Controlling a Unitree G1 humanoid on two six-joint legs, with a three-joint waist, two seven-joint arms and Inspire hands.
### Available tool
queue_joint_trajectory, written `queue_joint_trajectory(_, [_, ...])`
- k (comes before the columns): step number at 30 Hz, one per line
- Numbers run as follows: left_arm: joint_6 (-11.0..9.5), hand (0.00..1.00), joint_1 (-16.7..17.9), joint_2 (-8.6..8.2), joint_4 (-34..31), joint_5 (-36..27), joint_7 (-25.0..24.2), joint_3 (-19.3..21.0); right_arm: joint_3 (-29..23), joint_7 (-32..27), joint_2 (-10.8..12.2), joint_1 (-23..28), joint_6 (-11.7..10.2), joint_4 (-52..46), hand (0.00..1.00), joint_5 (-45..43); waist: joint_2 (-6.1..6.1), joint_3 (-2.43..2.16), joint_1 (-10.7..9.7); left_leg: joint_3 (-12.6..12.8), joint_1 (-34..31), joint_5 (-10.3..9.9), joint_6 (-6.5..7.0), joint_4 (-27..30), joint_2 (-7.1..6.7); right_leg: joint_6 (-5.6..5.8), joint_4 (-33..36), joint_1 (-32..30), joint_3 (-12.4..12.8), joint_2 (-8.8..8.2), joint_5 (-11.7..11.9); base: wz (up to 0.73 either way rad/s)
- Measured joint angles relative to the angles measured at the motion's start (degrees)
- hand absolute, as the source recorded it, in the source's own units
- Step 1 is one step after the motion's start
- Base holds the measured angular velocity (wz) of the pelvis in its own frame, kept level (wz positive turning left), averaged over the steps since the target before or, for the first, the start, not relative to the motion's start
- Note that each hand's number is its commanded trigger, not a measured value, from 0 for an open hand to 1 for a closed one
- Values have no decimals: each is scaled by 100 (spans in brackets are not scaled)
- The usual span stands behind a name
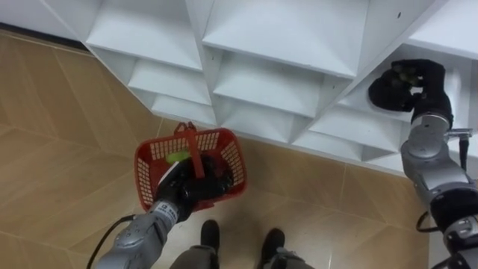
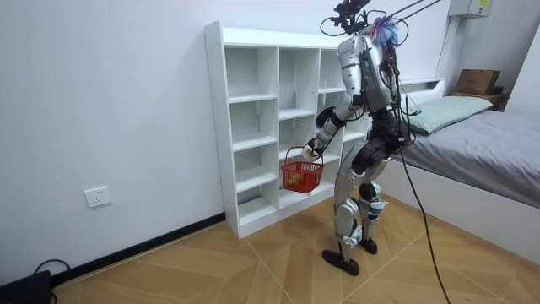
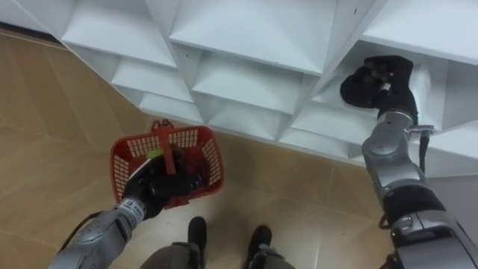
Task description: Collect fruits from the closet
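Observation:
My left hand (image 1: 188,187) is curled round the handle of a red plastic basket (image 1: 147,166), which hangs low in front of the white closet shelves (image 1: 276,33). A yellow-green fruit (image 1: 178,157) lies inside the basket. My right hand (image 1: 409,86) reaches into a shelf compartment on the right, its fingers curled round a small greenish fruit (image 1: 404,72) that is mostly hidden by them. In the room view I stand facing the shelves (image 2: 253,127) with the basket (image 2: 301,175) held at hip height.
Wooden floor (image 1: 60,134) spreads to the left and below the shelves. A bed (image 2: 489,143) stands behind me on the room view's right. A wall socket (image 2: 99,197) and a dark box (image 2: 25,287) sit by the wall.

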Motion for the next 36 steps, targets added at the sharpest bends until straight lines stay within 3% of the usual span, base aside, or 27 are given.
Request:
queue_joint_trajectory(12, [-96,100,-73,-25,-33,-34,-17,33,6,386,91,35,-8,-224,100,335,0,0,-22,40,181,0,0,-34,1,5,1,147,12,-7,-18,-1])
queue_joint_trajectory(17, [-104,100,-65,5,-80,-86,-17,257,-8,704,114,540,-54,-1131,100,481,4,-5,-130,25,284,0,0,-26,-4,10,-17,261,17,-7,-22,0])
queue_joint_trajectory(21, [-105,100,-60,21,-71,-67,-20,393,-12,943,190,772,-56,-1211,100,505,12,-10,-189,31,384,-1,-1,-37,4,12,-80,370,24,8,-17,0])
queue_joint_trajectory(24, [-113,100,16,22,-76,-77,-15,386,-8,1146,265,1228,-56,-1489,100,667,47,-42,-219,61,544,-4,-2,-109,4,27,-152,538,18,20,-14,1])
queue_joint_trajectory(27, [-119,100,153,-17,-222,-36,45,346,-7,1342,393,1557,-56,-1761,100,647,118,-102,-332,91,642,1,4,-194,-5,41,-186,610,22,18,5,0])
queue_joint_trajectory(29, [-120,100,222,-86,-236,-18,46,343,6,1525,485,1863,-62,-2033,100,629,180,-179,-370,118,741,2,5,-235,-8,46,-197,699,31,19,10,-5])
queue_joint_trajectory(32, [-129,100,281,-85,-273,-25,45,348,8,1726,511,2167,-172,-2221,100,675,248,-227,-446,151,906,2,5,-286,-11,52,-236,851,40,21,5,-1])
queue_joint_trajectory(36, [-226,100,364,-81,-414,-21,-21,363,1,1849,543,2604,-208,-2681,100,845,264,-243,-490,157,1057,1,4,-325,-10,58,-296,980,69,34,2,-2])
